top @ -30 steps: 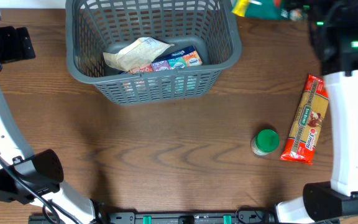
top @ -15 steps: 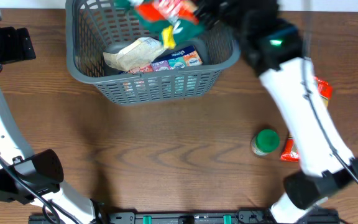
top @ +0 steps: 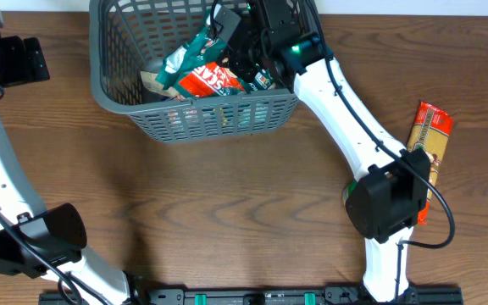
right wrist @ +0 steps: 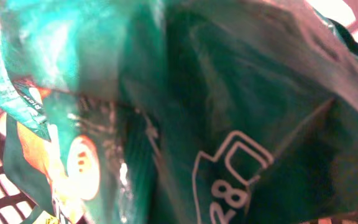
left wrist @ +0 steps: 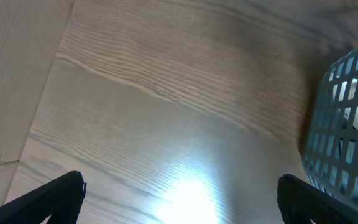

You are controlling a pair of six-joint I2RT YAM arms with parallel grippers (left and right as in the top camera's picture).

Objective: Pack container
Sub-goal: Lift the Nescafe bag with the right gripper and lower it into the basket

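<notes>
Large dk grey plastic lattice basket (top: 219,119) sits at far-centre of the brown wood table (top: 227,212). R gripper (top: 242,56) is down inside it, right against a crumpled green/red foil snack bag (top: 203,78) that lies across the basket's contents. The bag fills the R wrist view and hides the fingers, so can't tell if it's clamped or let go. L gripper (left wrist: 179,199) is spread wide, holding nothing, over bare wood beside the basket wall. Orange pasta pkt (top: 430,140) lies well to the right.
</notes>
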